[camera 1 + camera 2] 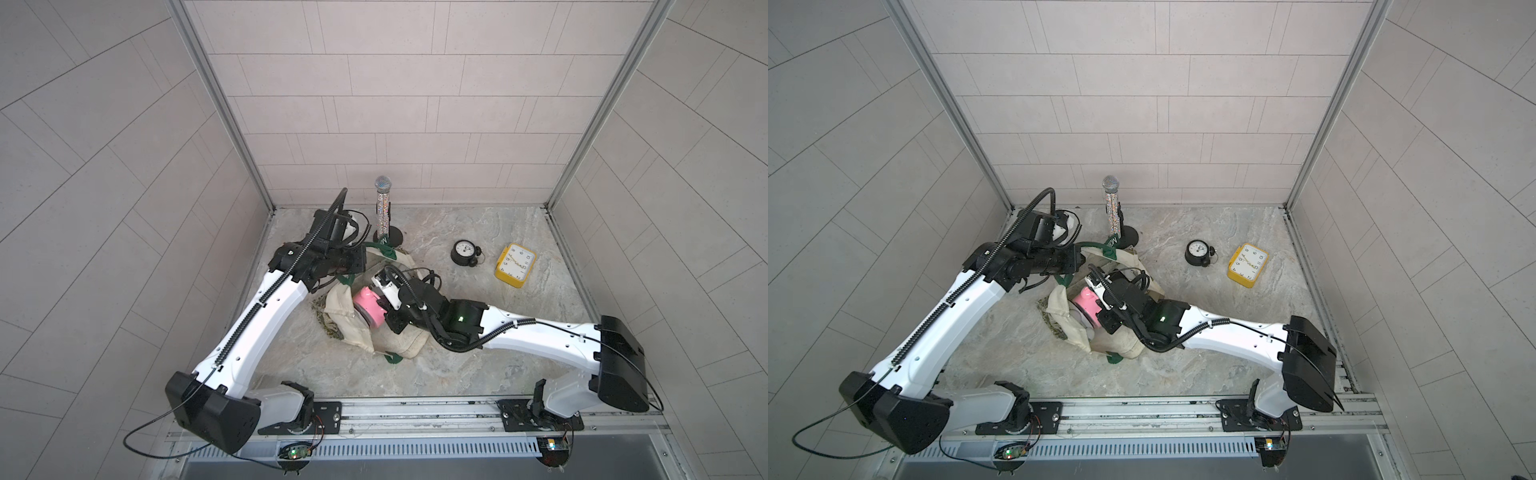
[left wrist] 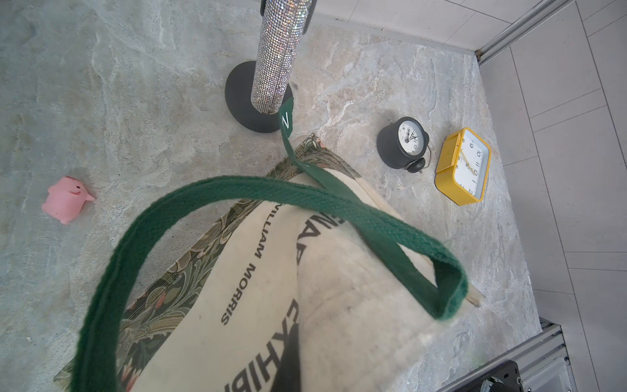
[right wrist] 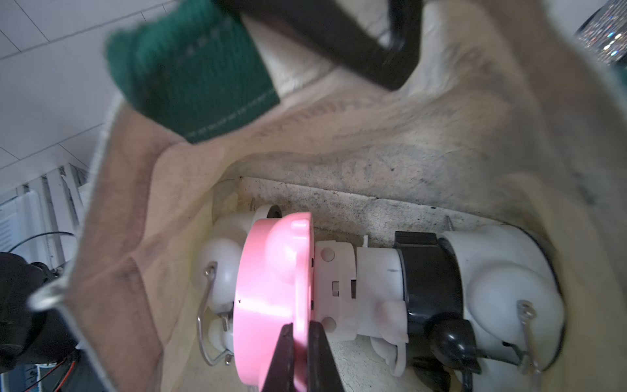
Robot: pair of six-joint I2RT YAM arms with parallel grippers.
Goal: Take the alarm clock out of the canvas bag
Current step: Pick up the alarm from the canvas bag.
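A cream-white canvas tote bag with dark green webbing handles and a green leaf-patterned panel at its base lies slumped on the grey marble worktop, a little left of the middle. Its mouth is turned towards the right arm.

The left claw is closed at the far side of that mouth. As far as I can make out, it pinches the cream rim beside one green handle and holds that side up.

The right arm reaches into the opening. Seen from its wrist, the right claw is drawn narrow onto the rim of a round pink alarm clock with pink bells, with one dark finger on each face of the rim. The pink alarm clock is inside the bag, just within the mouth, and shows in both top views. Just beside it, deeper in, lies a white alarm clock with a black band.

Towards the far right corner stands a round black twin-bell clock. Near it, closer to the right edge, is a square yellow clock with a white face. A rhinestone-covered microphone stands upright on a black round base by the far edge, and a handle tip touches that base. A small pink pig toy lies apart from the bag.
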